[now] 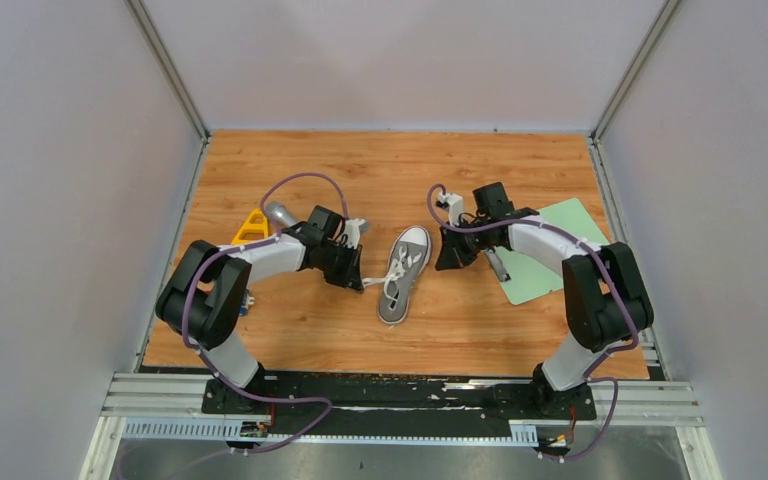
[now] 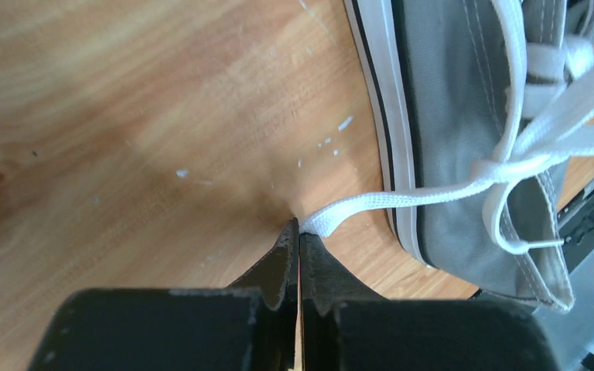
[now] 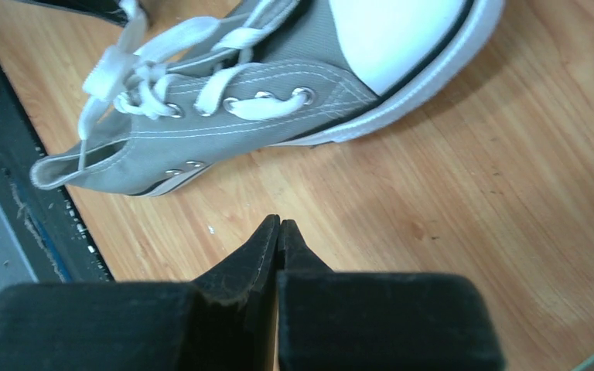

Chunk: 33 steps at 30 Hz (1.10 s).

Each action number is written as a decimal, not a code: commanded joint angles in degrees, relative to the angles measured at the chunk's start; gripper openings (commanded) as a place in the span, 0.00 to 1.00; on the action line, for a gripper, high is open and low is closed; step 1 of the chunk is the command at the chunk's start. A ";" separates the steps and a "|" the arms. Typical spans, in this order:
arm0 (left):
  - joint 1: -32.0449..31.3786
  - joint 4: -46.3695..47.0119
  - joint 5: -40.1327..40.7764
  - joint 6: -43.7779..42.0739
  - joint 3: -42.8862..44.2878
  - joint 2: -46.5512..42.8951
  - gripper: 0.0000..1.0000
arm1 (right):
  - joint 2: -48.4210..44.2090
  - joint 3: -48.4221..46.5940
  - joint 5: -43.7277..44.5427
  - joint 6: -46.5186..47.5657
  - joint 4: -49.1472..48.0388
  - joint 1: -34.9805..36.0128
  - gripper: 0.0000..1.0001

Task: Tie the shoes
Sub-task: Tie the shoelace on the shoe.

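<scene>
While the small grey canvas sneaker (image 1: pixel 404 275) lies central on the wooden tabletop (image 1: pixel 360 170), the left hand (image 2: pixel 299 230) pinches the end of its long white lace (image 2: pixel 402 201); the right hand (image 3: pixel 278 226) hovers closed, empty; pull gently, lest the sneaker drag.

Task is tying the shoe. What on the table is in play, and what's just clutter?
In play:
- grey sneaker
- white laces
- left gripper, jaws shut
- right gripper, jaws shut

Lying about:
- yellow triangular piece
- silver-grey object beside it
- green mat
</scene>
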State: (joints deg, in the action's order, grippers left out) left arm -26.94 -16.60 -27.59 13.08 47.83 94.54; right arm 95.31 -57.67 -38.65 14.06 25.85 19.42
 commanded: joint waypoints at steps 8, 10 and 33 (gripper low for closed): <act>0.31 8.17 -9.24 2.91 0.30 -2.29 0.00 | 0.87 -5.54 -23.17 -6.67 -0.70 1.84 0.41; 0.31 8.30 -9.73 2.57 0.17 -2.82 0.00 | 2.43 -6.28 -23.96 -8.36 -0.63 2.93 0.49; 0.31 9.94 -11.47 2.21 -0.99 -5.26 0.00 | 13.85 -14.66 -15.22 -17.88 -1.70 6.35 0.51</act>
State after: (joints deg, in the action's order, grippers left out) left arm -26.87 -8.67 -37.56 15.09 47.07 91.31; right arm 108.01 -69.93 -54.61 -2.13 25.78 25.12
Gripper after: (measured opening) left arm 0.006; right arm 0.527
